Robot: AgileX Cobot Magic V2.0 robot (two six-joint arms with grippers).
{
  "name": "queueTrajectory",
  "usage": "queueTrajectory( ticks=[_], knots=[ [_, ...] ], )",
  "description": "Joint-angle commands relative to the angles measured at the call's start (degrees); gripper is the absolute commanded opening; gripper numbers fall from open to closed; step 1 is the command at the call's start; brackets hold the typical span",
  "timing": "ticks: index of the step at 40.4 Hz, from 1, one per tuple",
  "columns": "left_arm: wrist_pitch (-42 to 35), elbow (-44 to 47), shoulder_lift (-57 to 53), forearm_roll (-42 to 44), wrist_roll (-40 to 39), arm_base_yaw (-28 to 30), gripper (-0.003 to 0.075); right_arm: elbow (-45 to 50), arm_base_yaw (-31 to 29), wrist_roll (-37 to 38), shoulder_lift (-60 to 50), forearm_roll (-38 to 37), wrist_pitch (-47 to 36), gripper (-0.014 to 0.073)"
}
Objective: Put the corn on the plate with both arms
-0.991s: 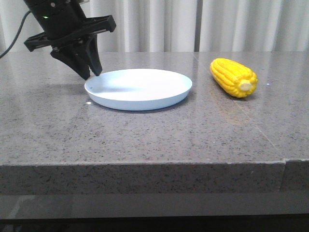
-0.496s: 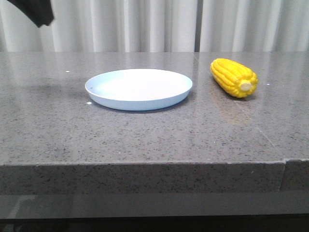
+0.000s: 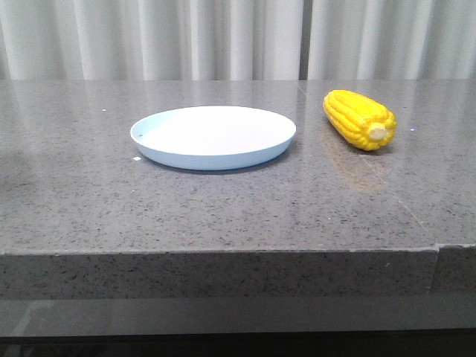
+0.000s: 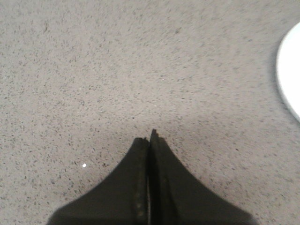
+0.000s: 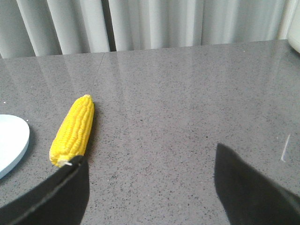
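Note:
The yellow corn [image 3: 360,119] lies on the grey table to the right of the pale blue plate [image 3: 213,136], pale cut end toward the front. No arm shows in the front view. In the left wrist view my left gripper [image 4: 149,137] is shut and empty above bare tabletop, with the plate's rim [image 4: 287,77] at the frame edge. In the right wrist view my right gripper [image 5: 149,159] is open and empty, its jaws wide apart. The corn [image 5: 73,130] lies just beyond one fingertip [image 5: 70,180], and the plate's edge [image 5: 11,143] shows beside it.
The grey speckled stone table [image 3: 238,208] has its front edge near the camera. White curtains [image 3: 238,37] hang behind the table. A white object's corner [image 5: 295,33] shows at the far edge of the right wrist view.
The left arm, which stood at the plate's left rim, has risen up and to the left and left the front view. The plate and the corn have not moved.

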Motion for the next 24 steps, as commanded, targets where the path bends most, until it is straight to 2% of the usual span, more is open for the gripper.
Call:
queueTrajectory(
  ticks=[1, 6, 11, 24],
  knots=[
    [-10.18, 6.02, -8.90, -0.64, -0.56, -0.25, -0.0020, -1.84, -0.21, -0.53, 0.77, -0.72, -4.82, 0.0579],
    [-17.33, 15.18, -18.79, -0.64, -0.11, -0.25, -0.0020, -1.84, -0.21, -0.53, 0.77, -0.72, -4.82, 0.0579],
    [-20.98, 23.06, -29.86, -0.64, -0.11, -0.25, -0.0020, -1.84, -0.21, -0.53, 0.77, -0.72, -4.82, 0.0579],
    [-21.39, 32.86, -51.47, 2.25, -0.01, -0.25, -0.0020, -1.84, -0.21, -0.53, 0.77, -0.72, -4.82, 0.0579]
  ],
)
